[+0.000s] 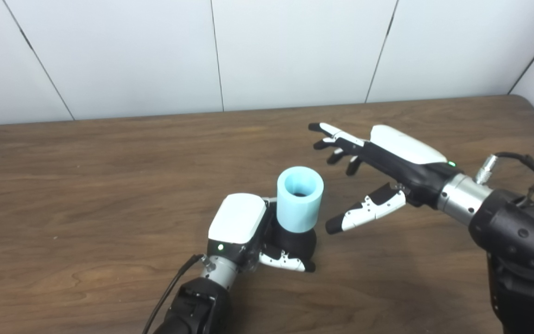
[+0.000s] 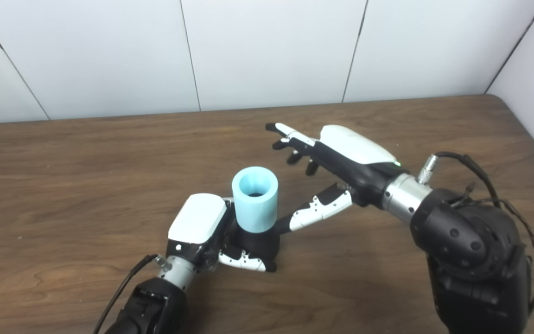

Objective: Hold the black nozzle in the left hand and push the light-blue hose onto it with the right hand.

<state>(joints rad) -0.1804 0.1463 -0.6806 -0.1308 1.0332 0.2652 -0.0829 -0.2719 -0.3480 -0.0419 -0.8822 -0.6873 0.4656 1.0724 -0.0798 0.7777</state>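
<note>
A short light-blue hose [image 1: 299, 199] stands upright on top of the black nozzle [image 1: 297, 243], its open end facing up. My left hand [image 1: 248, 232] is wrapped around the nozzle's black base, thumb across the front, resting on the table. To the right of the hose my right hand [image 1: 373, 171] hovers open, fingers spread and pointing left, thumb low near the nozzle; it touches neither part. In the right eye view the hose [image 2: 254, 198] and the right hand [image 2: 332, 171] appear closer together.
The brown wooden table [image 1: 86, 185] ends at a white panelled wall [image 1: 267, 51] at the back. The table's right back corner [image 1: 522, 99] shows beside a side wall. Cables hang from both forearms.
</note>
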